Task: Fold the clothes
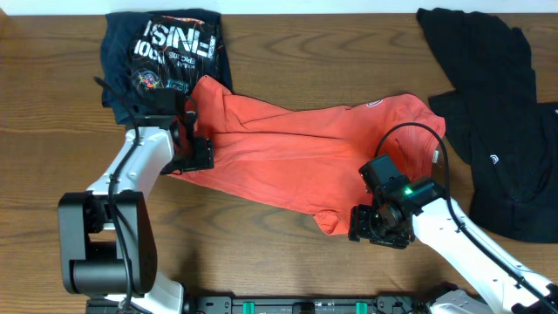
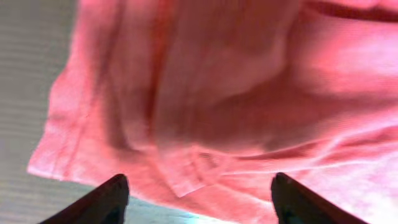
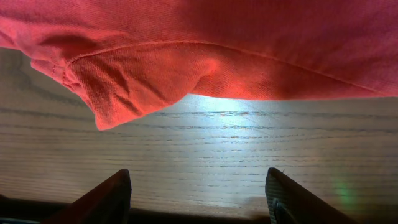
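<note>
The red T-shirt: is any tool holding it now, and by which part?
Nothing is held. Both are open: the left tool at the edge of the T-shirt, the right tool over the table beside it.

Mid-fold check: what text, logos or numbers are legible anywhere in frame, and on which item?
"SINE", roughly, in big white letters partly lost in a fold: on the navy shirt, top left of the overhead view.
Smaller white lines beneath those letters: too small to read.
Patch on the coral-red T-shirt: too small to read.
Small white logo on the black garment: unreadable.
Both wrist views: no text.
</note>
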Available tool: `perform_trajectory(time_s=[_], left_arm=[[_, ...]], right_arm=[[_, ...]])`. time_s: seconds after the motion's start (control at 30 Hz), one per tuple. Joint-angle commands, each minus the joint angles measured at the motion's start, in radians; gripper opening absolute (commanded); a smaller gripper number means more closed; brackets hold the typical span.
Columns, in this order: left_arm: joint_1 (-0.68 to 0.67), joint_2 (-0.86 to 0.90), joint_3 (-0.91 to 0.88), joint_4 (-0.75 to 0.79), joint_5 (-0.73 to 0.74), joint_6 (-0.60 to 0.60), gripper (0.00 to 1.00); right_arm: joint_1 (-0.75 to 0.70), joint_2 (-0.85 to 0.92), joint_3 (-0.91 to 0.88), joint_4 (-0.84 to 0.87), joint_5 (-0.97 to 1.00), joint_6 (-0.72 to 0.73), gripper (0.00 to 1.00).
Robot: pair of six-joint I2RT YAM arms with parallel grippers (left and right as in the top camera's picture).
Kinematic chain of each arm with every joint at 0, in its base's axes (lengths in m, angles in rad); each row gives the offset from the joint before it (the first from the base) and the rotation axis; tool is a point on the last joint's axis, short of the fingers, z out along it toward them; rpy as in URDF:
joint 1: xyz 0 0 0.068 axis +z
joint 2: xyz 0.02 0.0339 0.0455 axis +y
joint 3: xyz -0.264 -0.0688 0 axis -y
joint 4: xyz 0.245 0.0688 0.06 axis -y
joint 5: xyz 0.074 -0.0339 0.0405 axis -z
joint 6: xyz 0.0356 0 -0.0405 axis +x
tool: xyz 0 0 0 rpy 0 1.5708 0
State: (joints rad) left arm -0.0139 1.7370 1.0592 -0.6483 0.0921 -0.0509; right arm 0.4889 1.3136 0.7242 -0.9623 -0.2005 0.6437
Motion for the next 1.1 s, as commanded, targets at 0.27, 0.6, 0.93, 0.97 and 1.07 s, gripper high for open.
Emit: perform_trajectory(time_s=[0.27, 0.6, 0.93, 0.97, 1.07], left_arm=[[-0.003, 0.023, -0.01, 0.015, 0.023, 0.013, 0.57], [-0.003, 0.068, -0.01, 0.041, 0.0, 0.013, 0.57], [-0.003, 0.068, -0.01, 0.048, 0.002, 0.008, 0.28], [-0.003, 0.068, -0.01, 0.048, 0.002, 0.008, 0.27], [-0.003, 0.068, -0.011, 0.046, 0.002, 0.008, 0.27]], right_arm=[[0.008, -0.002, -0.003, 0.001, 0.032, 0.006, 0.67], [0.008, -0.002, -0.003, 0.002, 0.032, 0.006, 0.68], [0.008, -0.002, -0.003, 0.002, 0.032, 0.005, 0.68], [0.008, -0.002, -0.003, 0.002, 0.032, 0.006, 0.68], [0.008, -0.002, -0.003, 0.003, 0.033, 0.005, 0.68]])
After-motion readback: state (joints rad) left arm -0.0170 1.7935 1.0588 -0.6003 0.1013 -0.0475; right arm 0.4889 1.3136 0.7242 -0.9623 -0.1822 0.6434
